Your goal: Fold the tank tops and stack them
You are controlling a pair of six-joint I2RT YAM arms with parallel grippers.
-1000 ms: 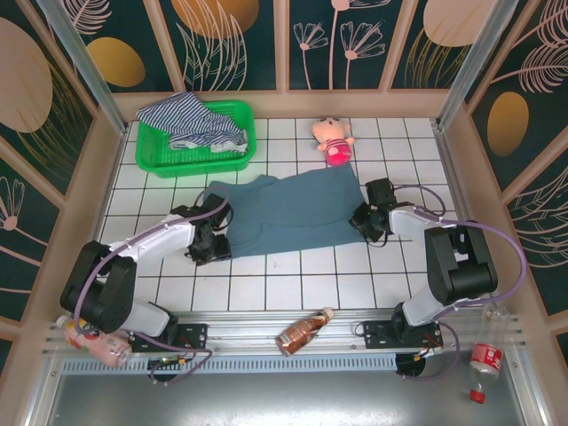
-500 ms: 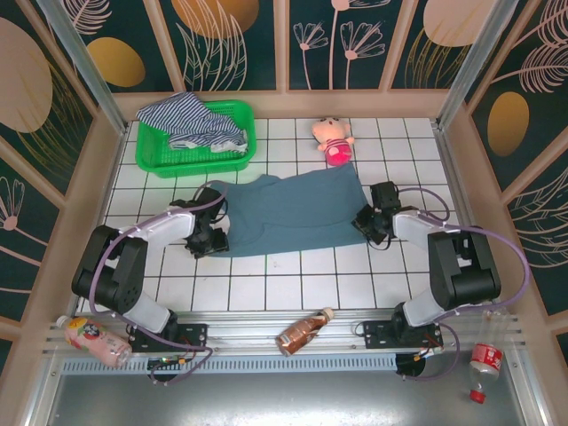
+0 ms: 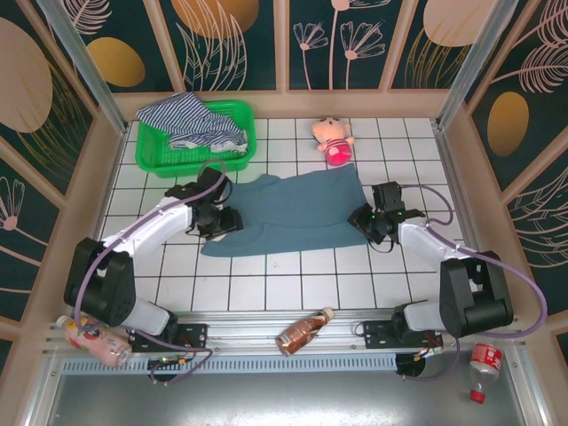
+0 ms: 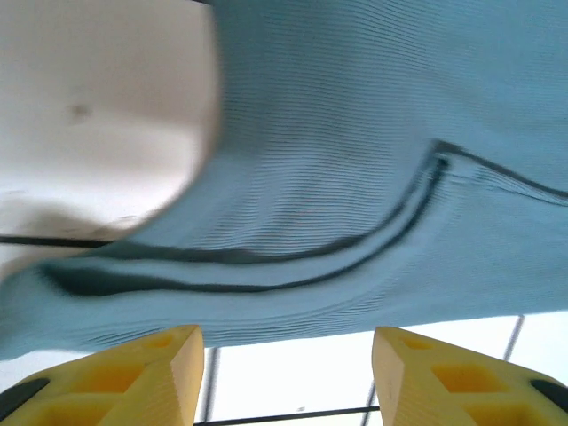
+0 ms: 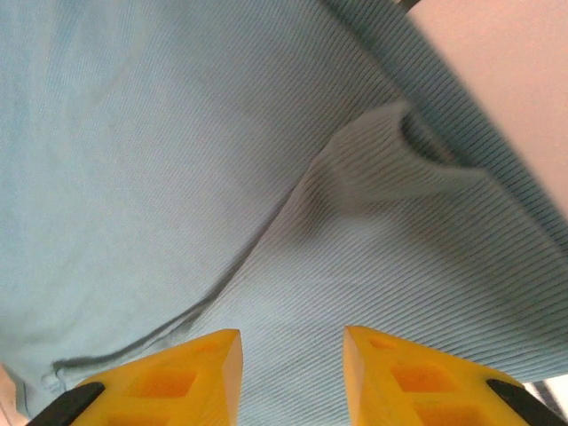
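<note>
The teal-blue tank top (image 3: 297,211) lies spread flat on the white tiled table, and the striped tank top (image 3: 191,120) is heaped in the green basket. My left gripper (image 3: 222,219) is at the teal top's left edge. In the left wrist view that gripper (image 4: 286,342) is open, with bare table between its yellow fingers (image 4: 169,364) and the cloth's hem (image 4: 266,284) just beyond them. My right gripper (image 3: 362,220) is at the top's right edge. The right wrist view has it (image 5: 293,335) open low over the ribbed teal cloth (image 5: 177,177), which is puckered into a raised fold just ahead of the jaws.
The green basket (image 3: 151,160) stands at the back left and a pink plush doll (image 3: 333,140) at the back centre. A brown bottle (image 3: 302,331) lies on the front rail, with other bottles at the front left (image 3: 89,337) and front right (image 3: 484,359).
My left gripper has moved away from me along the teal top's left edge, and that edge has shifted. The right gripper's jaws have spread wider over the right edge.
</note>
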